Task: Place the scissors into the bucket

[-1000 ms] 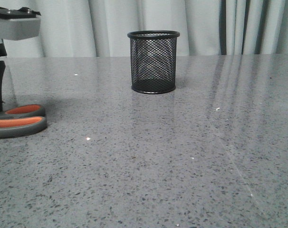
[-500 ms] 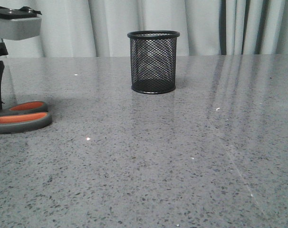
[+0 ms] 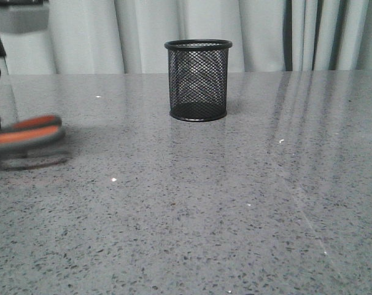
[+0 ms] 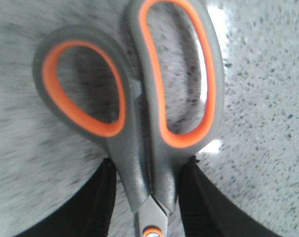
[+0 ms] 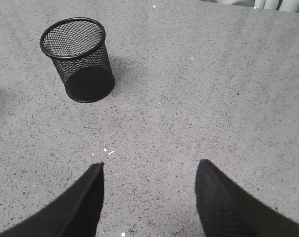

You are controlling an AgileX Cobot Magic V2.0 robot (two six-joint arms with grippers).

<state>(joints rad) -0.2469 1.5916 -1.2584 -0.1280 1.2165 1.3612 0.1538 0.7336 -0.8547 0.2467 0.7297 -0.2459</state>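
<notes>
— Grey speckled desk, pale curtains behind. Position of the bucket?

— Upright toward the back of the desk, middle of the front view, nothing visible inside it through the mesh.

— The scissors?

— At the far left edge of the front view, well apart from the bucket. The handles appear blurred and raised off the desk, with a shadow beneath them. The orange-lined loops point away from the left hand.

— State of that hand?

— Clamped on the scissors; its black fingers press either side of the handle shanks near the pivot.

— The right hand?

— Fingers apart, holding nothing, above bare desk, with the bucket in its view but well clear of it.
</notes>
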